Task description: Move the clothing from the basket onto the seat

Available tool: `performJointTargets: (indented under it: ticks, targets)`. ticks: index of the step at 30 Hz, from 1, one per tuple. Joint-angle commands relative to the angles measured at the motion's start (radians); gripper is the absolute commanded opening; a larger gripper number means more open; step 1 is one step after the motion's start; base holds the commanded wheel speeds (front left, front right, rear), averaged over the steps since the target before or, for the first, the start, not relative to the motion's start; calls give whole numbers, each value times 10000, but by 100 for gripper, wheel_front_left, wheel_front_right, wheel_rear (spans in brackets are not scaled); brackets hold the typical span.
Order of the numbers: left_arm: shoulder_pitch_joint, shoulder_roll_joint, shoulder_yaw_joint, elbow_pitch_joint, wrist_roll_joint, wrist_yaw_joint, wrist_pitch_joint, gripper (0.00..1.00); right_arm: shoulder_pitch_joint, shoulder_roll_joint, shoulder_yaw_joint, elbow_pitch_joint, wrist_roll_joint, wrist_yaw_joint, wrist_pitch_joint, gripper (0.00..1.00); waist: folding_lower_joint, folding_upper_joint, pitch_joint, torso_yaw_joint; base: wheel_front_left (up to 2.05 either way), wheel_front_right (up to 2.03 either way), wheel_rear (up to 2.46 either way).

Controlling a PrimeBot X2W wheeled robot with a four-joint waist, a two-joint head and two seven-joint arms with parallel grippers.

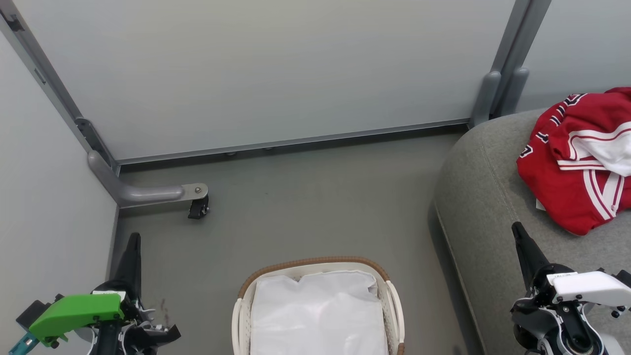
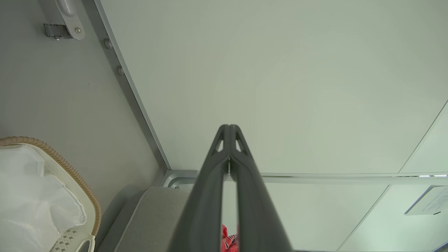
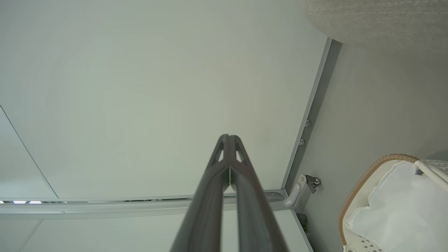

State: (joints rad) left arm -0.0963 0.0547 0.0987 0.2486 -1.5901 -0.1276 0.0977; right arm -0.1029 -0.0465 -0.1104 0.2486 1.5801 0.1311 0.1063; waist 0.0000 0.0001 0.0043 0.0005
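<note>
Red clothing (image 1: 577,162) lies on the seat (image 1: 483,207) right of the basket (image 1: 315,264). The left gripper (image 1: 133,241) and right gripper (image 1: 518,231) flank it, jaws closed and empty, since the work seems finished.

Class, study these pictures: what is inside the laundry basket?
Inside the basket lies a crumpled white sheet, covering almost the whole interior; a patch of perforated side wall shows beside it. Anything beneath the sheet is hidden.
</note>
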Motion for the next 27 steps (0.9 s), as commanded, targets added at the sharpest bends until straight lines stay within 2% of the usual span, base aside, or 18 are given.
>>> performJointTargets:
  ticks: [1,27]
  targets:
    - [-177,62,63,-52,-229,-55,62,0,-92,-65,-45,-55,217,-6,82,0,0,-1,-4,-2,0,0,0]
    - [-168,26,115,-50,-284,-56,138,0,-89,-67,-57,-63,344,-5,104,0,0,-1,-12,-5,0,0,0]
